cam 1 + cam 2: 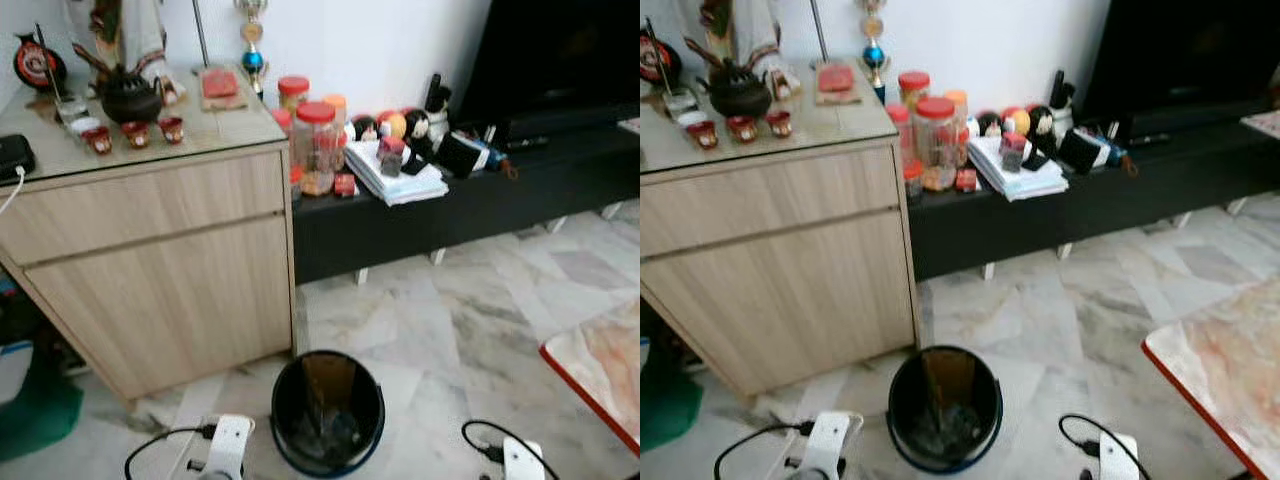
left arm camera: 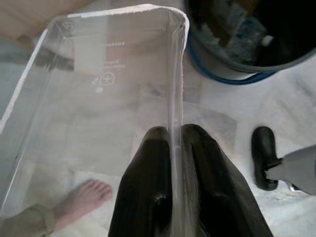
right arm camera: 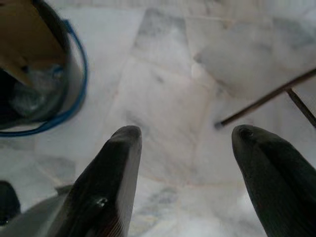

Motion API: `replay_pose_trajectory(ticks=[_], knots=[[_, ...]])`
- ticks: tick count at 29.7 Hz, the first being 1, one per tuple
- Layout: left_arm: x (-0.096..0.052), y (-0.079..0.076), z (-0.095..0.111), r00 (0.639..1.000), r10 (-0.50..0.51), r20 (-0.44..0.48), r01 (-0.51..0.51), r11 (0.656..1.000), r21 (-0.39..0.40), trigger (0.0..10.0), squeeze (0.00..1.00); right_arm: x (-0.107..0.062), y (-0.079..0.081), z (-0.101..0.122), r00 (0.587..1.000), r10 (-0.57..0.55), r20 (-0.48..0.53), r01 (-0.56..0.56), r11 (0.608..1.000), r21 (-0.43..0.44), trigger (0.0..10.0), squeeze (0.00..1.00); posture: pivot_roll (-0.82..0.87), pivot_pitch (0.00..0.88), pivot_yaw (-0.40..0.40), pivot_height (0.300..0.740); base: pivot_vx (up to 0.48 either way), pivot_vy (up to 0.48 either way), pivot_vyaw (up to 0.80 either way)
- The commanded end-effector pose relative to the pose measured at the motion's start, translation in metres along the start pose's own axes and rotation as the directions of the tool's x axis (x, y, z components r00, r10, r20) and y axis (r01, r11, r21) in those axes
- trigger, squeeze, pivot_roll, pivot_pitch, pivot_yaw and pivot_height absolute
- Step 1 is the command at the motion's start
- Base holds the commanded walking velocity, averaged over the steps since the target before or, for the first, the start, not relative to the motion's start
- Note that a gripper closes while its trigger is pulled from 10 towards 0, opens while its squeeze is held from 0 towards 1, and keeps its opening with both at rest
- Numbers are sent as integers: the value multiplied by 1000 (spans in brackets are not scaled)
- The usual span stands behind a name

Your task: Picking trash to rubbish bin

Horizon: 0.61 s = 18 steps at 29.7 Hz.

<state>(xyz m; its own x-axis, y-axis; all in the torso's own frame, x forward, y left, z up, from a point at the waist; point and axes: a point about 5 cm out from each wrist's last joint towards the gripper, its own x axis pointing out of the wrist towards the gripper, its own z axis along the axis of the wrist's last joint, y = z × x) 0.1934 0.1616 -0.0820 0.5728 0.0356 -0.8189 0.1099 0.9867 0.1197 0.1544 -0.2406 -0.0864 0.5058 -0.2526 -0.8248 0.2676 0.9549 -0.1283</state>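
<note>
A round black rubbish bin (image 1: 327, 412) with a blue handle stands on the marble floor just in front of me, with cardboard and crumpled plastic inside. My left gripper (image 2: 175, 134) is shut on the rim of a clear plastic container (image 2: 98, 89), held beside the bin (image 2: 247, 44) and above the floor. My right gripper (image 3: 185, 140) hangs open over bare marble, with the bin (image 3: 34, 74) off to one side. The tops of both wrists show at the bottom of the eye views, the left (image 1: 225, 445) and the right (image 1: 522, 460).
A light wood cabinet (image 1: 150, 260) with a teapot and small cups stands at the left. A low black TV bench (image 1: 470, 200) holds jars, papers and toys. A red-edged tabletop (image 1: 600, 365) juts in at the right. A person's bare foot (image 2: 84, 195) rests on the floor below the container.
</note>
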Motion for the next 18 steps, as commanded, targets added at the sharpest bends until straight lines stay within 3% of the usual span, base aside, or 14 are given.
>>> replay_pose_trajectory(ticks=[1,15,18], knots=[[0,1,-1,1000,3,-11,-3,1000,-1,10000,0,1,0,4,1000,-2,11,2,1000,8,10000,0,-66,37,-65,740,274,0,0],[1,2,5,1000,3,6,-3,1000,2,10000,0,1,1,10,999,0,52,-5,996,94,10000,0,-68,42,-61,740,274,0,0],[1,2,6,1000,2,8,-2,1000,4,10000,0,1,1,12,998,-2,58,-4,995,97,10000,0,-69,45,-60,740,274,0,-550]])
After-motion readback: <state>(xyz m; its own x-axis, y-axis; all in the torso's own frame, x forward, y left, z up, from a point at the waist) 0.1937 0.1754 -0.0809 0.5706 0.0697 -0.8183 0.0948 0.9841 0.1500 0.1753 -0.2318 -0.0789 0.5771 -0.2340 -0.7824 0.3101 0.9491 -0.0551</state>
